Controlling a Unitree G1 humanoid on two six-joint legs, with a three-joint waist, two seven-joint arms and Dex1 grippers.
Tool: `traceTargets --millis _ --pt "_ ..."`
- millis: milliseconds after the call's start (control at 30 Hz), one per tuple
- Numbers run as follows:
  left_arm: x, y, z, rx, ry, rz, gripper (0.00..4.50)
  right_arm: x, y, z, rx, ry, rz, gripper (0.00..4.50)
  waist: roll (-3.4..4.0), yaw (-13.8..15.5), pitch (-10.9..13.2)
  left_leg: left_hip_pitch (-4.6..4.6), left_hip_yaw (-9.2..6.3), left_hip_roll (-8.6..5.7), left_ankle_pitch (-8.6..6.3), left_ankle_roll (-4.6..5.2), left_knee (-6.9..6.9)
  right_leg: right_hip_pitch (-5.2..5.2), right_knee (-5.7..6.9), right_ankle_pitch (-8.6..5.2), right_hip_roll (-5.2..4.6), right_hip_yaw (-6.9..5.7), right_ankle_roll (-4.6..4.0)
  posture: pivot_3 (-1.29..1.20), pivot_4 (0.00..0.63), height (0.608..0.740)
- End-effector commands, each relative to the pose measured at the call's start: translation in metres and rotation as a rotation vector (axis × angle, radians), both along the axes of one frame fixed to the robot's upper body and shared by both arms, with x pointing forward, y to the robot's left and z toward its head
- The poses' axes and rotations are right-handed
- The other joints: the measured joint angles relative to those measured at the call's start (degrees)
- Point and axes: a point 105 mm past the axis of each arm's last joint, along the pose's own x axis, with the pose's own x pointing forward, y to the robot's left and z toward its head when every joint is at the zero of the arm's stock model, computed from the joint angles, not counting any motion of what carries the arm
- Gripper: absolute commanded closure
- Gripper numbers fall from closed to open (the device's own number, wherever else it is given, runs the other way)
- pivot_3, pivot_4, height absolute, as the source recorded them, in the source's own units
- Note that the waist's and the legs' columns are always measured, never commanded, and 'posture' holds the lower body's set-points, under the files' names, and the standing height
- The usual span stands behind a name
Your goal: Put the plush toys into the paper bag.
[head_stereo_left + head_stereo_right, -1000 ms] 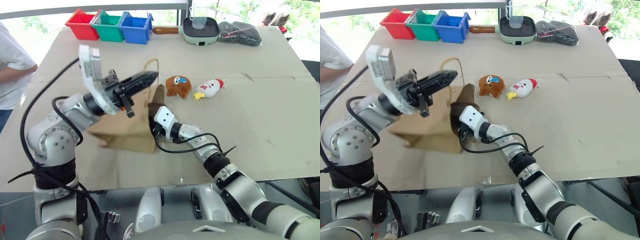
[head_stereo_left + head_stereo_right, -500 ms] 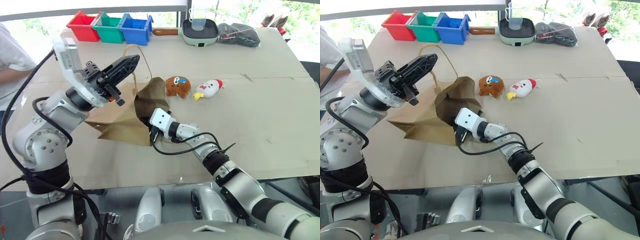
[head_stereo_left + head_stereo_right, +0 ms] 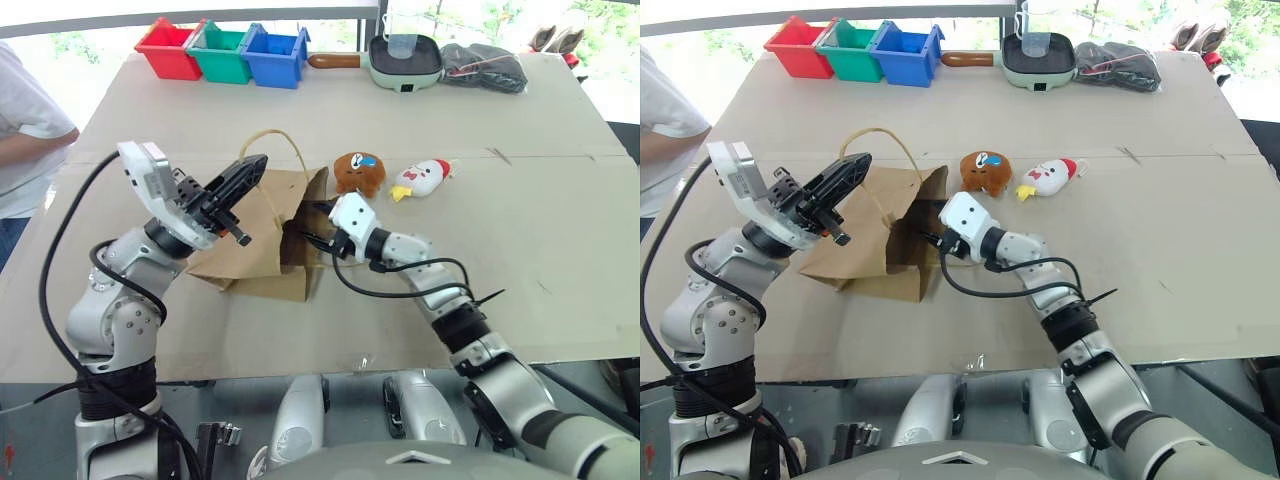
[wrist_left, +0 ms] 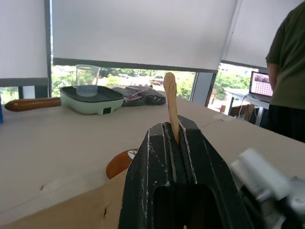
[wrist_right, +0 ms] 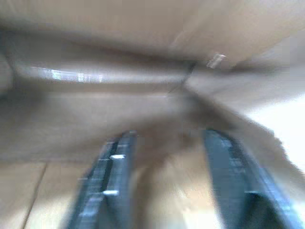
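Left eye view: I'm lowering the left gripper (image 3: 251,166), clamped on the bag handle (image 3: 272,138) (bag (image 3: 262,250) now lower), while the right gripper (image 5: 167,183) is spreading inside the bag's mouth.

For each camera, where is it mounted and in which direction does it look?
Left eye view: on the head, looking down over both arms at the paper bag, the left gripper and the right gripper.
Right eye view: beside it, same scene; both show the brown bear toy and white chicken toy.
Left wrist view: along shut fingers pinching the bag handle, across the table.
Right wrist view: along open fingers into the bag.
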Motion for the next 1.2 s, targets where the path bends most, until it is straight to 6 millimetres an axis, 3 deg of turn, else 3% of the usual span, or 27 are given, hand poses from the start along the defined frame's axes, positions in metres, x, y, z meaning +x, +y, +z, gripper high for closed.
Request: traceTargets --millis 33,200,333,400,500,667,700,733,800,900,1000,1167,1200 --pt "-0.005 0.004 0.012 -0.018 -0.065 -0.028 4.5 -0.016 -0.012 0.03 0.01 -0.026 0.015 1.41 -0.01 -0.1 0.0 0.0 -0.01 0.02 0.0 0.0 -0.06 -0.04 0.01 -0.01 0.03 0.0 -0.02 0.0 0.15 0.74" --pt "-0.003 0.014 0.016 -0.064 -0.069 -0.047 4.5 -0.014 -0.056 0.063 0.03 0.048 -0.077 1.41 -0.01 0.0 0.0 -0.02 0.03 0.02 0.0 0.0 -0.08 -0.09 0.02 -0.03 0.03 0.02 -0.05 0.0 0.15 0.74" --pt "-0.003 0.012 0.019 -0.088 -0.073 -0.074 4.5 0.013 -0.094 0.068 -0.055 0.023 -0.273 1.41 -0.02 0.0 0.0 -0.02 0.06 0.0 0.0 0.0 -0.08 -0.08 0.0 -0.04 0.03 0.04 -0.04 0.0 0.15 0.74" --pt "-0.002 0.01 0.02 -0.098 -0.078 -0.081 4.5 0.031 -0.112 0.063 -0.117 0.027 -0.376 1.41 -0.02 0.0 0.0 -0.02 0.08 0.0 0.0 0.0 -0.08 -0.09 -0.01 -0.04 0.03 0.05 -0.04 0.0 0.15 0.74" --pt "-0.001 0.001 0.024 -0.13 -0.093 -0.108 4.5 0.076 -0.144 0.045 -0.21 0.111 -0.573 1.41 -0.03 -0.2 0.0 0.01 0.16 -0.01 0.0 0.0 -0.08 -0.09 0.0 -0.04 0.04 0.12 -0.04 0.0 0.15 0.74" --pt "-0.002 -0.005 0.027 -0.16 -0.102 -0.124 4.5 0.105 -0.155 0.014 -0.338 0.185 -0.614 1.41 -0.05 -0.3 0.0 -0.14 0.18 -0.02 0.0 0.01 -0.14 -0.24 -0.05 -0.03 0.05 0.16 -0.05 0.0 0.15 0.74" --pt "-0.002 -0.006 0.028 -0.166 -0.104 -0.127 4.5 0.108 -0.158 0.007 -0.364 0.195 -0.62 1.93 -0.06 -0.3 0.0 -0.24 0.22 -0.01 0.0 0.01 -0.14 -0.34 -0.07 -0.03 0.06 0.2 -0.05 0.0 0.15 0.74" --pt "-0.003 -0.007 0.028 -0.17 -0.106 -0.131 4.5 0.109 -0.16 0.002 -0.387 0.198 -0.616 2.21 -0.07 -0.4 0.0 -0.35 0.24 -0.01 0.0 0.01 -0.13 -0.47 -0.05 -0.02 0.05 0.22 -0.05 0.0 0.15 0.74" --pt "-0.004 -0.007 0.028 -0.173 -0.106 -0.136 4.5 0.11 -0.162 -0.003 -0.426 0.196 -0.597 3.19 -0.11 -0.2 0.0 -0.68 0.18 0.0 0.01 0.01 0.0 -0.76 0.02 0.0 0.05 0.16 -0.04 0.0 0.15 0.74" --pt "-0.006 -0.006 0.029 -0.203 -0.099 -0.152 4.5 0.104 -0.168 0.002 -0.41 0.194 -0.565 4.47 -0.13 0.1 0.0 -0.71 0.13 -0.02 0.01 0.01 0.1 -0.72 0.03 0.0 0.0 0.1 -0.03 0.0 0.15 0.74" --pt "-0.008 -0.008 0.027 -0.223 -0.079 -0.185 4.5 0.095 -0.176 0.012 -0.383 0.166 -0.55 4.47 -0.12 0.4 0.0 -0.75 0.07 -0.03 0.01 0.02 0.23 -0.67 0.04 0.0 0.0 0.04 -0.03 0.0 0.15 0.74" --pt "-0.014 -0.011 0.025 -0.268 -0.021 -0.276 4.5 0.055 -0.173 0.056 -0.168 0.096 -0.396 4.47 -0.08 0.6 0.1 -0.85 0.0 -0.02 0.0 0.02 0.21 -0.71 0.01 0.0 -0.01 -0.03 -0.02 0.0 0.15 0.74" --pt "-0.015 -0.011 0.024 -0.275 -0.002 -0.3 4.5 0.04 -0.163 0.072 -0.108 0.051 -0.317 4.47 -0.03 0.3 0.1 -0.86 0.01 -0.02 0.0 0.02 0.21 -0.72 0.02 0.0 0.0 -0.02 -0.02 0.0 0.15 0.74"
